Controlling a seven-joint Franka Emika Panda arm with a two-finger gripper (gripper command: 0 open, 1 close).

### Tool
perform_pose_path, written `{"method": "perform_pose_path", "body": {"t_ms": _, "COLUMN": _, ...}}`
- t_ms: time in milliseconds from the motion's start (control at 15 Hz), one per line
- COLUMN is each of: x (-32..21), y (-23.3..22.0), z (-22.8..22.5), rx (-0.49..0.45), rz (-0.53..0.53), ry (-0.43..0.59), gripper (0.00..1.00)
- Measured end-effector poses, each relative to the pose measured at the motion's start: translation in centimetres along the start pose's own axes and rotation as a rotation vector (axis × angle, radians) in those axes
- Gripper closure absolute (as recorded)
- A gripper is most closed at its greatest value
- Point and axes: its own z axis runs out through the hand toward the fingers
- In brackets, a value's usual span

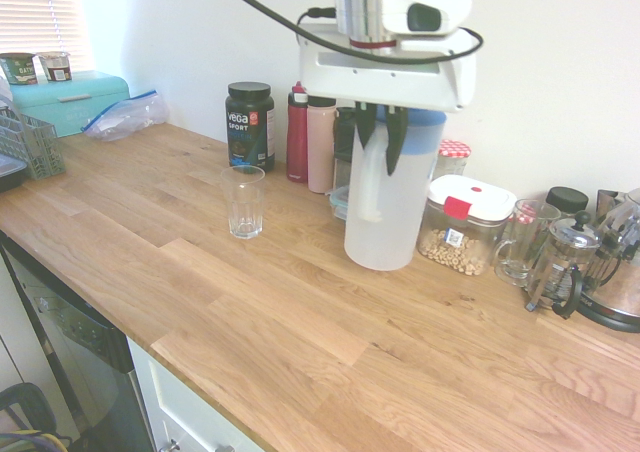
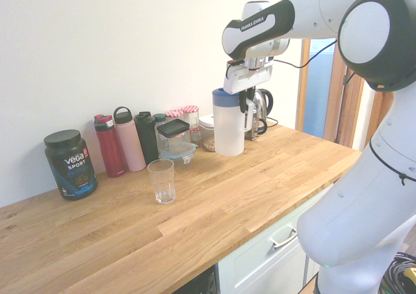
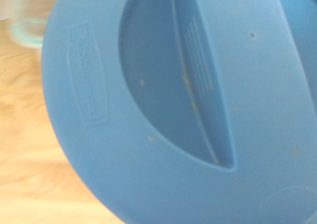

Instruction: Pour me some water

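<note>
First exterior view: the gripper [image 1: 380, 160] is closed on the handle [image 1: 371, 197] of the upright jug [image 1: 402, 212] — the water, hardly visible, should be inside. A weak grip could let the jug twist when tipped, spilling beside the glass [image 1: 245, 212] — which stands apart from the jug.

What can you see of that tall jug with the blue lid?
The tall jug looks like frosted, translucent plastic, with a round blue lid and a white handle. It is held upright just above the wooden counter, beside the jar of nuts. The robot's gripper is shut on the handle. Any water inside can't be made out.
</note>
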Motion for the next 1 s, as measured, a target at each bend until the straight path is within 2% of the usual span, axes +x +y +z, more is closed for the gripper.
{"method": "perform_pose_path", "body": {"t_ms": 333, "x": -4.1, "y": -6.0, "z": -0.8, "rx": -0.064, "rz": -0.249, "ry": -0.034, "gripper": 1.0}}
{"method": "perform_pose_path", "body": {"t_ms": 733, "x": -8.0, "y": -10.4, "z": -2.9, "rx": -0.161, "rz": -0.535, "ry": -0.113, "gripper": 1.0}}
{"method": "perform_pose_path", "body": {"t_ms": 1000, "x": -11.2, "y": -14.9, "z": -1.9, "rx": -0.263, "rz": -0.698, "ry": -0.14, "gripper": 1.0}}
